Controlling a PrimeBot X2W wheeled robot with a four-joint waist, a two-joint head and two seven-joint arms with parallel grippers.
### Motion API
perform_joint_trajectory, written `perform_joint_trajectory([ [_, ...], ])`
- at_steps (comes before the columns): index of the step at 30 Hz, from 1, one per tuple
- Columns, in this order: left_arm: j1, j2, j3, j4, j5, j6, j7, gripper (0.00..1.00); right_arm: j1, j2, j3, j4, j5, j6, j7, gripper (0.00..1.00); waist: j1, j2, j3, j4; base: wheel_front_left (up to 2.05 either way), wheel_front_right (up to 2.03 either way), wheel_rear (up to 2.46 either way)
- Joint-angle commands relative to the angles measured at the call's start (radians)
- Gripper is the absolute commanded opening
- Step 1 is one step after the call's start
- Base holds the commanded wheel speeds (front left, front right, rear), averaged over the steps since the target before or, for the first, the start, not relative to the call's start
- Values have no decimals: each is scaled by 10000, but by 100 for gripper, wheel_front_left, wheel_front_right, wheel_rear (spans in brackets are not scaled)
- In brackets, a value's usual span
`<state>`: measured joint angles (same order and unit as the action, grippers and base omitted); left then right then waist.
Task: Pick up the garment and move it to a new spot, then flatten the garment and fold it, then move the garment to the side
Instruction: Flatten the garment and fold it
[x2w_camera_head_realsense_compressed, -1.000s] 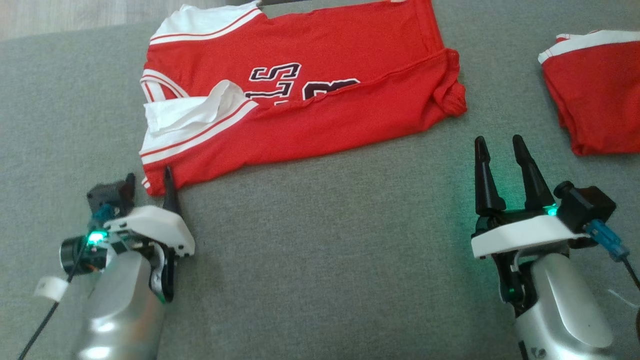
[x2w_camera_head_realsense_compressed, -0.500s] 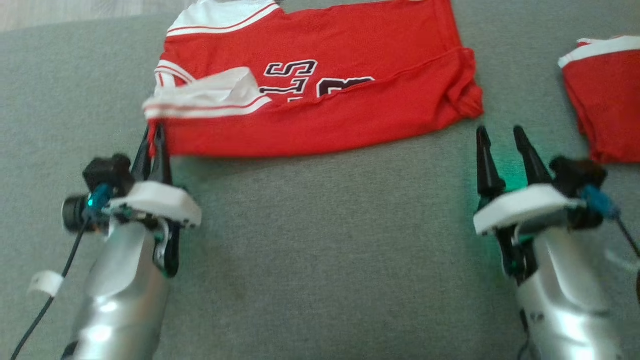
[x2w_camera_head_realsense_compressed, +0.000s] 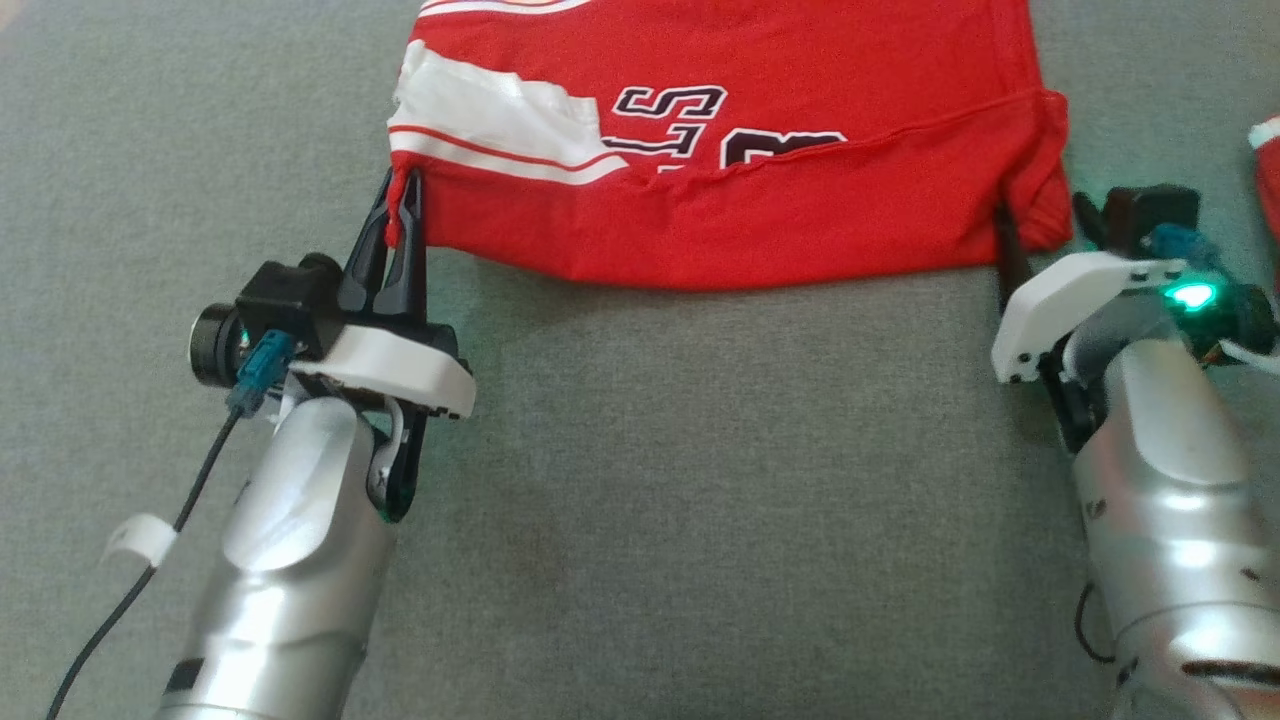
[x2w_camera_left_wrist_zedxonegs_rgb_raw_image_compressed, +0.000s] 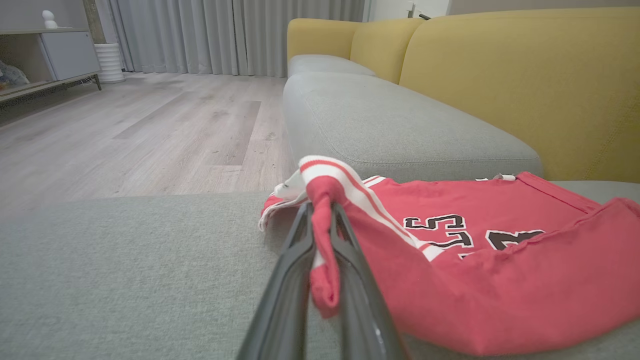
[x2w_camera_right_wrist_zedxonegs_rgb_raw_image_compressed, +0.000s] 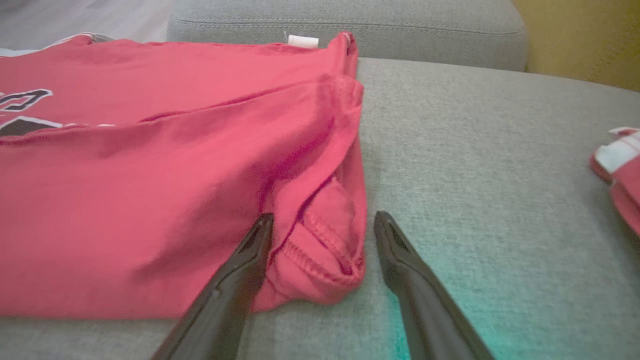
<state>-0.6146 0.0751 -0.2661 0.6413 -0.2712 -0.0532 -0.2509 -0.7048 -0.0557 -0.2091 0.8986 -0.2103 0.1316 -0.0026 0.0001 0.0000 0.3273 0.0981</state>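
Note:
The garment is a red jersey with white striped trim and black lettering, lying partly folded on the grey cushion. My left gripper is shut on the garment's near-left corner, lifting it slightly. In the left wrist view the fingers of the left gripper pinch a bunched tail of red fabric of the garment. My right gripper is at the near-right corner, fingers partly hidden behind cloth. In the right wrist view the right gripper stands open, straddling the bunched hem of the garment.
A second red and white piece of clothing lies at the right edge, also in the right wrist view. Behind the garment are another grey cushion, a yellow backrest and wooden floor.
The head camera has shifted. My left gripper went from open to shut on the garment's near-left corner and raised it. My right gripper advanced to the near-right corner, staying open.

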Motion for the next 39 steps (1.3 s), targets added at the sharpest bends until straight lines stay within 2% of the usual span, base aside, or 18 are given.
perform_joint_trajectory([
  [1, -232, 180, 208, -344, 93, -6, -107, 0, -285, 55, -43, -57, -205, -9, 117, 100, -1, 0, 20, 62, 0, 0, 0],
  [5, -140, 177, 211, -305, 120, -2, -107, 0, -498, 55, -224, 829, -48, -9, 35, 100, -1, 0, -64, 76, 0, 0, 0],
  [6, -105, 194, 228, -278, 122, 4, -107, 0, -558, 55, -132, 1083, 108, -9, -50, 46, -1, 0, -107, 52, 0, 0, 0],
  [7, -62, 221, 253, -236, 122, 17, -107, 0, -627, 55, -11, 1301, 304, -9, -227, 0, -1, 0, -159, 16, 0, 0, 0],
  [16, 546, 603, 321, 620, 103, 102, -104, 0, -681, 55, 337, 2543, 1599, -9, -1875, 0, -1, 0, -1003, -404, 0, 0, 0],
  [23, 1167, 824, 295, 1038, 25, 103, -62, 0, -115, 55, 487, 2926, 2354, -9, -2418, 0, -1, 0, -1817, -654, 0, 0, 0],
  [32, 2521, 1063, -97, 853, 5, -75, 509, 0, 1176, 55, 1491, 3109, 3734, -9, -2374, 0, -1, 0, -2872, -869, 0, 0, 0],
  [35, 3050, 1114, -360, 530, -15, -222, 1040, 0, 1549, 55, 1830, 3151, 3685, -9, -2120, 0, -1, 0, -3090, -900, 0, 0, 0],
  [39, 3704, 1245, -526, -231, -53, -212, 1597, 0, 1973, 55, 2000, 2981, 3653, -9, -1906, 0, -1, 0, -3227, -914, 0, 0, 0],
])
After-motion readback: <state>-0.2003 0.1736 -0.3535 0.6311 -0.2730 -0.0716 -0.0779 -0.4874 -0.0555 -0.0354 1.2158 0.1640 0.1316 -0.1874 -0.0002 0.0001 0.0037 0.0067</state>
